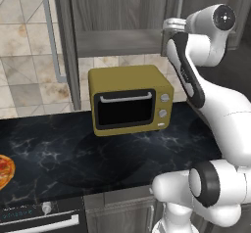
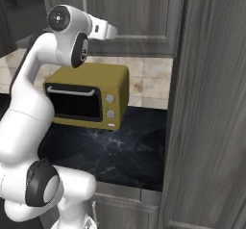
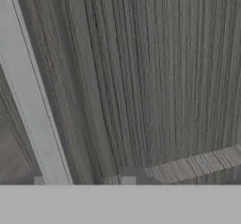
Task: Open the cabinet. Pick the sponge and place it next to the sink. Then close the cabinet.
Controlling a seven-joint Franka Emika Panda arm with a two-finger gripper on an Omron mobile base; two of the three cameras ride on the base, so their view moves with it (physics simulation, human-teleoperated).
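Left base view: The cabinet (image 1: 122, 11) hangs on the wall above the counter (image 1: 59, 153). Its surface is dark grey wood grain with vertical streaks. One door (image 1: 66, 41) stands swung outward, edge-on to the camera, and carries a long silver bar handle (image 1: 51, 36) of flat, square-edged section. A flat grey shelf (image 1: 120, 42) spans the opened compartment. Below it sits a box-shaped mustard-yellow microwave (image 1: 130, 100) with a black glass door, a pale bar handle and two round knobs. The counter is glossy black stone with pale veining. The wall behind is tiled in beige squares. A pizza (image 1: 4, 171) lies at the left edge of the counter. The white arm reaches up to the shelf's right end, where the gripper (image 1: 169, 26) meets the cabinet.

Right base view: A tall cabinet stands in the right foreground, showing the same streaked grain. The cabinet's panelled front sits behind the arm. The gripper (image 2: 111, 31) is level with the cabinet's lower edge, above the microwave (image 2: 89, 95).

Hand view: Wood grain lies close before the camera, crossed by the pale handle bar (image 3: 30, 100) running diagonally. Two small pale finger tips (image 3: 128, 177) rise at the bottom, set apart; the bar runs down to the left one. Whether the hand grips anything cannot be told.
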